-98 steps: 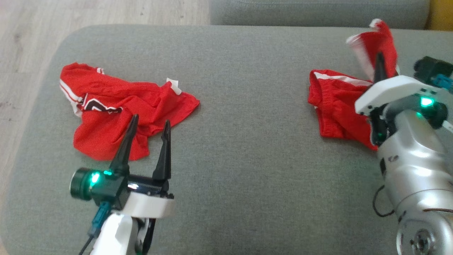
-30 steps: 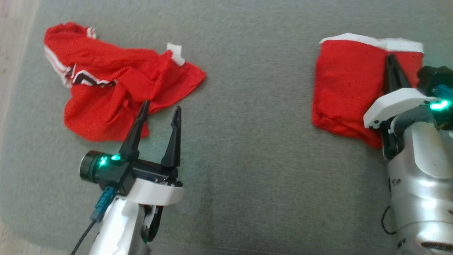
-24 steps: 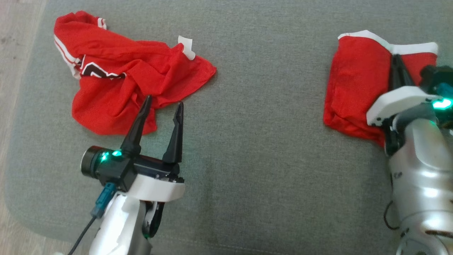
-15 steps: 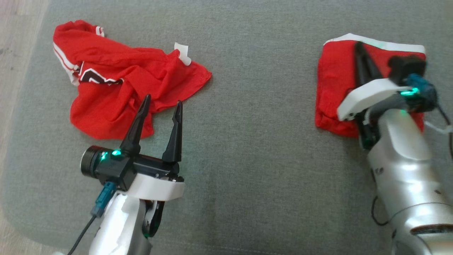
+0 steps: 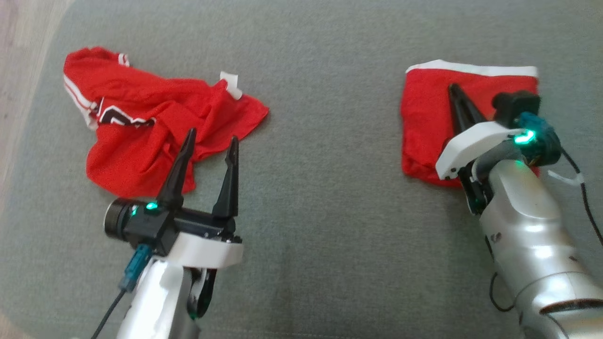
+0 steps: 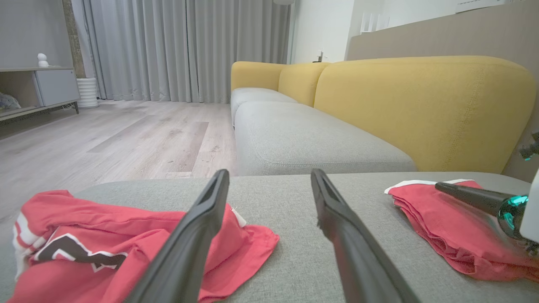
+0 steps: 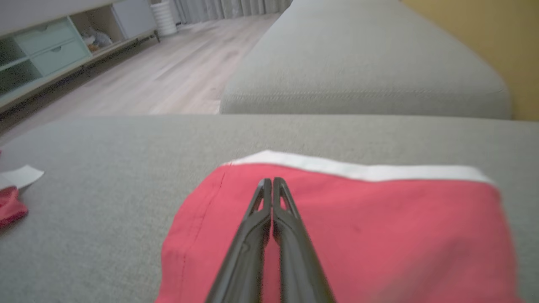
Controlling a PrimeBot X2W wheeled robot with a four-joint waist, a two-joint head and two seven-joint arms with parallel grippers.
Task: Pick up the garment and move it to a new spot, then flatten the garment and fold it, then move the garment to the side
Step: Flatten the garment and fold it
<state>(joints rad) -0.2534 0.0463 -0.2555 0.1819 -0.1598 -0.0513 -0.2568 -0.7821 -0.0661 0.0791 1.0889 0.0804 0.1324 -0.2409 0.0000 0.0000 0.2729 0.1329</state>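
Note:
A folded red garment (image 5: 424,122) with a white band along its far edge lies flat on the grey cushion (image 5: 330,212) at the right. My right gripper (image 5: 453,87) is shut, its fingers lying low over the garment's middle with no cloth between them (image 7: 272,181). The folded garment (image 7: 379,227) spreads under and to both sides of the fingers. My left gripper (image 5: 212,136) stands open and holds nothing, by the near edge of a second, crumpled red garment (image 5: 141,122) with white stripes. The left wrist view shows the open left gripper (image 6: 269,172), the crumpled garment (image 6: 105,235) and the folded garment (image 6: 442,219).
Both garments rest on one wide grey cushion, with bare fabric between them. Wooden floor (image 5: 19,56) lies beyond its left edge. A second grey seat (image 6: 303,139) and a yellow sofa back (image 6: 421,109) stand behind. A low cabinet (image 7: 42,46) is far off.
The flap my right gripper held up earlier now lies flat on the folded garment. The shut right gripper has slid left across it. The left arm has kept its pose; the camera shifted.

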